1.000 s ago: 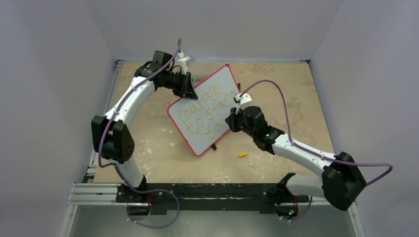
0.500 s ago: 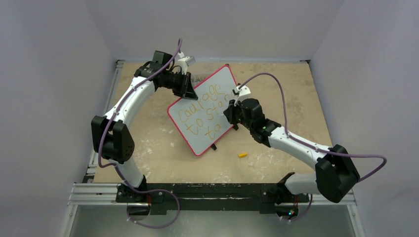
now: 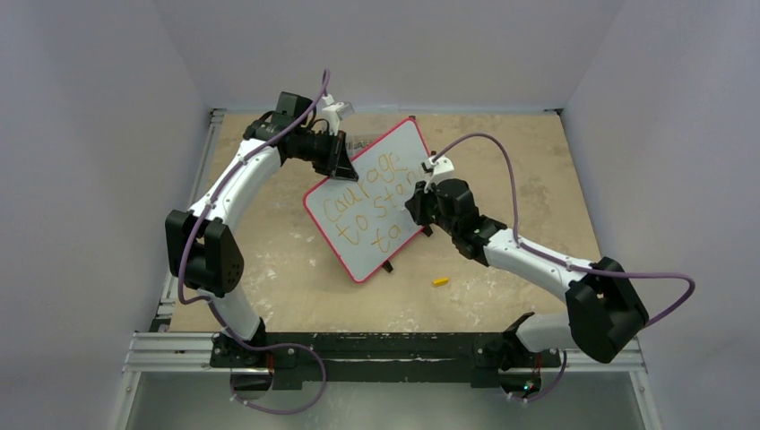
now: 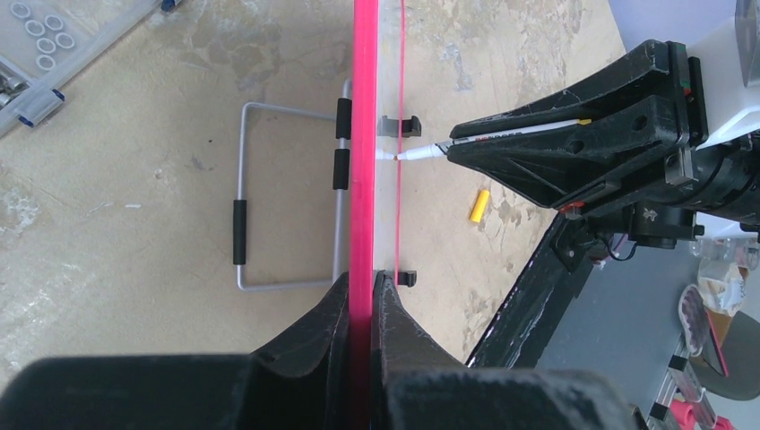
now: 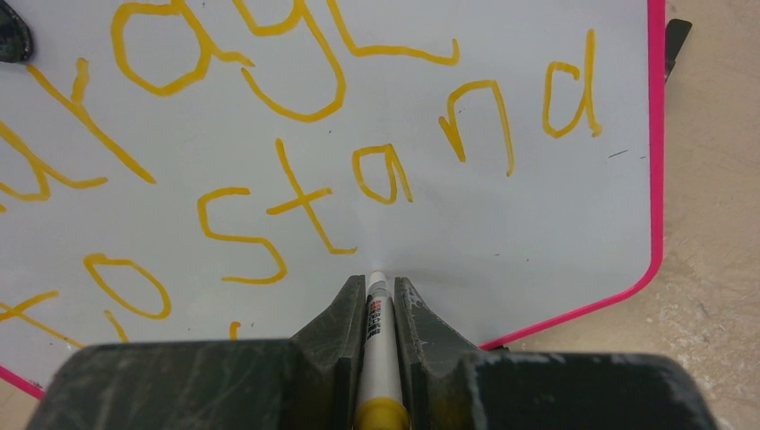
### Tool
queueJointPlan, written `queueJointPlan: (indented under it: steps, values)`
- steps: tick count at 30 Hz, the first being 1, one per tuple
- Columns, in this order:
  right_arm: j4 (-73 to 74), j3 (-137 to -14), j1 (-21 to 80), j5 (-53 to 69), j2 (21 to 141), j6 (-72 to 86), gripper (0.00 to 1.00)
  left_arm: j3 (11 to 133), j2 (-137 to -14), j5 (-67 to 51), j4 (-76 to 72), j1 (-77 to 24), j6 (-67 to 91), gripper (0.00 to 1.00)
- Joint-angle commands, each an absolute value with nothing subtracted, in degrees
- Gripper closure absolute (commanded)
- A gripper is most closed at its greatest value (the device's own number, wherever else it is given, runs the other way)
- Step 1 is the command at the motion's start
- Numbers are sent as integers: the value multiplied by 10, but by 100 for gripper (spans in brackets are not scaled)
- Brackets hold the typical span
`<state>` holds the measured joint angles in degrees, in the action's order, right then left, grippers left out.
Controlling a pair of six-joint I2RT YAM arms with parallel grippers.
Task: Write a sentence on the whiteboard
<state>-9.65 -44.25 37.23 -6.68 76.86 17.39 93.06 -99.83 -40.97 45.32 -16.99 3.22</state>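
The whiteboard [image 3: 394, 157] stands tilted on the table, pink rim around a pale face. The sentence [image 3: 363, 199] is in orange-yellow marker, reading "courage", "to stan" and "ta" where it is not covered. My left gripper [image 3: 343, 164] is shut on the board's upper left rim; the left wrist view shows the rim [image 4: 363, 134] pinched between the jaws of the left gripper [image 4: 363, 300]. My right gripper [image 5: 376, 288] is shut on a white marker [image 5: 377, 345]. Its tip [image 4: 399, 154] meets the blank face just below "stand" [image 5: 305, 202].
A yellow marker cap [image 3: 439, 280] lies on the tan table in front of the board. A metal wire stand [image 4: 240, 219] lies behind the board. Black clip feet [image 3: 388, 266] sit at the board's low edge. A clear box of washers [image 4: 40, 40] lies at the back.
My right gripper has moved the marker slightly up and left across the board, and its elbow has swung inward. The left arm and the board have stayed still.
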Motion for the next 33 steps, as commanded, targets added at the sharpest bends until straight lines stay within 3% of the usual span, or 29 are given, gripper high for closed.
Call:
queueJointPlan:
  steps: [1,15,33]
  values:
    - [-127,-412,371,-62,771,189,100,916,-992,-335,488,-177,-21,100]
    - [-137,-355,371,-63,758,205,100,917,-996,-336,488,-177,-20,100]
    - [-108,-440,358,-111,779,163,100,916,-994,-334,489,-178,-21,100]
